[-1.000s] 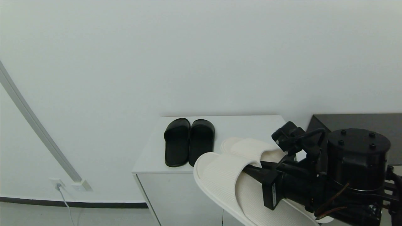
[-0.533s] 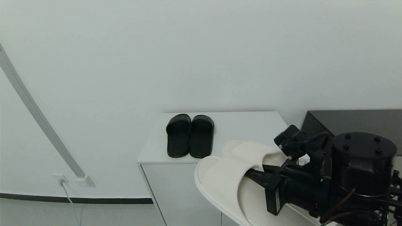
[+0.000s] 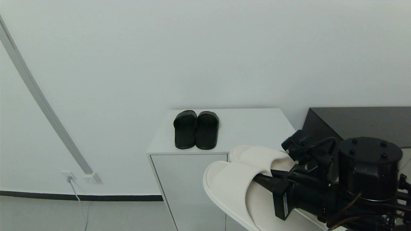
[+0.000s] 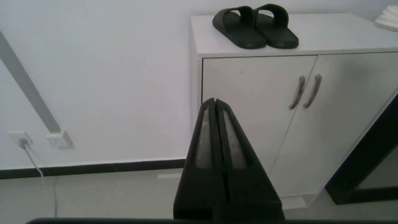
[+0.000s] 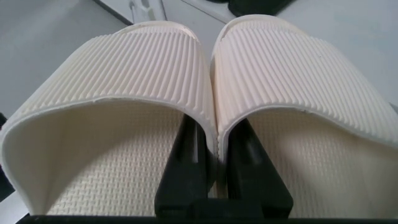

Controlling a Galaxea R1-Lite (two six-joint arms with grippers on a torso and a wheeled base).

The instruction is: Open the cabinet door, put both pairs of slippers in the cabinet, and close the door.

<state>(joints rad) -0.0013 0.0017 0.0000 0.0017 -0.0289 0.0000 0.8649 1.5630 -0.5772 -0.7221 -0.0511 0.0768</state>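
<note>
Slippers, white (image 3: pixel 236 187): 1 pair, 2 pieces, with ribbed uppers. You will find them side by side in your right gripper (image 3: pixel 258 177), clear of any surface, in front of the right half of the cabinet (image 3: pixel 189 186), toes towards the wall. The right wrist view shows one finger inside each slipper, and the two fingers pinch the touching inner walls of the uppers between them.

Slippers, black (image 3: pixel 196 130): 2 pieces, 1 pair. They lie flat on the cabinet top, left of its middle, sides touching and toes towards the wall. They sit well apart from the white pair.

Cabinet, white: count 1. Doors (image 4: pixel 249 106): 2, and in the left wrist view you can see both shut. Handles (image 4: pixel 301 92): 2, upright, just beside each other where the doors meet.

Left gripper (image 4: pixel 215 143): your second one, with fingers pressed flat together and nothing between them. It hangs low in front of the cabinet's left door, apart from it.

Other items for your list:
- dark surface (image 3: pixel 359 122), 1, right of the cabinet
- wall socket (image 3: pixel 68 177), 1, with 1 cable (image 3: pixel 78 205) hanging to the floor
- grey strip (image 3: pixel 41 99), 1, running slantwise down the wall to the socket's side
</note>
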